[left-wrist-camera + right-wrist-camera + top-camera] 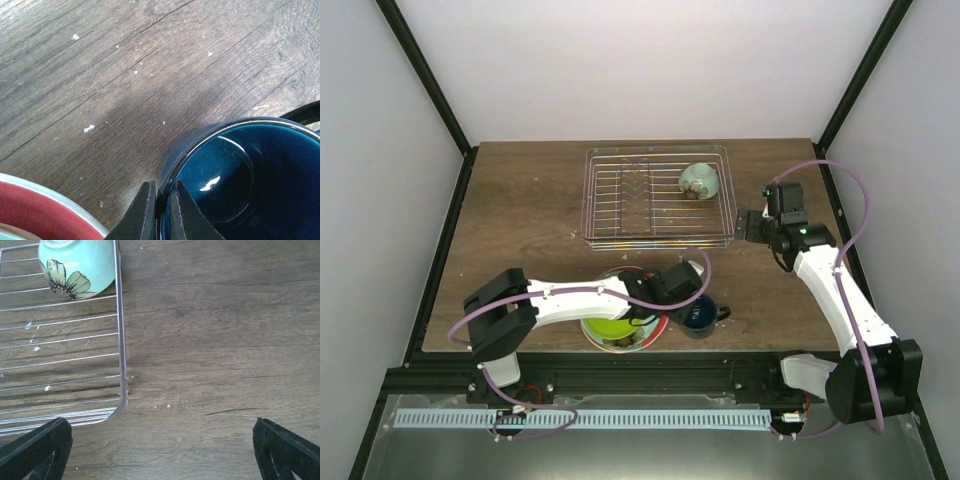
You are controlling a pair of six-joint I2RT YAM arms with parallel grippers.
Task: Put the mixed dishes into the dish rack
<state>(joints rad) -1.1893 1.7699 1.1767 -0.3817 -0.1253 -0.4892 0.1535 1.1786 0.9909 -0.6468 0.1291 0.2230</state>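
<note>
My left gripper is shut on the rim of the small dark-blue mug, one finger inside and one outside; the mug stands on the table near the front. Beside it lies the stack of plates with the lime-green plate on top; the red plate's edge shows in the left wrist view. The peach-tan plate is hidden. The pale mint-green bowl lies in the right end of the dish rack; it also shows in the right wrist view. My right gripper is open and empty beside the rack's right corner.
The table's right edge runs close to my right arm. Black frame posts stand at the back corners. Small white crumbs lie on the wood.
</note>
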